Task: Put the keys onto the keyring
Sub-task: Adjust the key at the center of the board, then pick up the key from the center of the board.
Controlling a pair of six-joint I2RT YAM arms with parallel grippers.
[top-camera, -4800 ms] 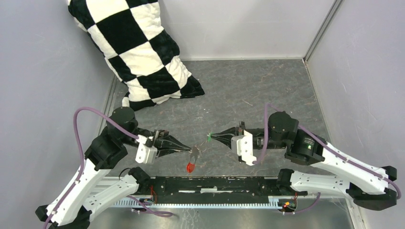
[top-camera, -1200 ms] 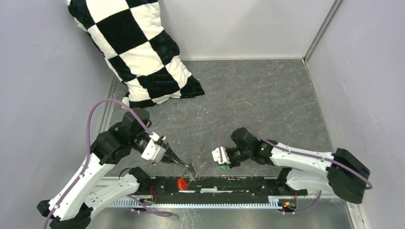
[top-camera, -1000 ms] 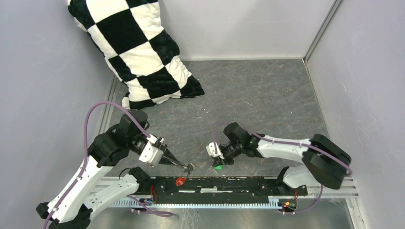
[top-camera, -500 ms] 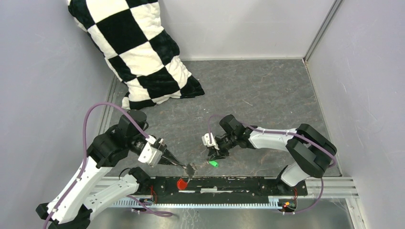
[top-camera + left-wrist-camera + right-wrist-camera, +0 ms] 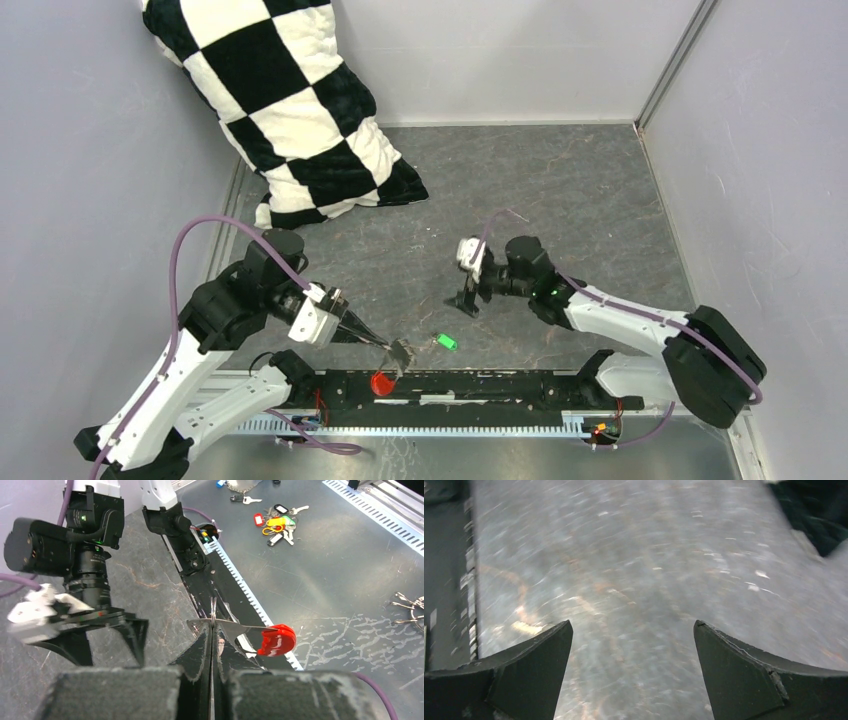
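Lower centre, top view: noted left gripper [image 5: 388, 346] clenched on keyring [image 5: 402, 351], red tag [image 5: 380, 382] dangling. Found green key [image 5: 447, 342] loose on table [image 5: 560, 180] just right; saw right gripper [image 5: 467, 300] splayed, empty, up-frame.

Key [image 5: 447, 342] on table [image 5: 560, 190], just right of keyring [image 5: 401, 351]
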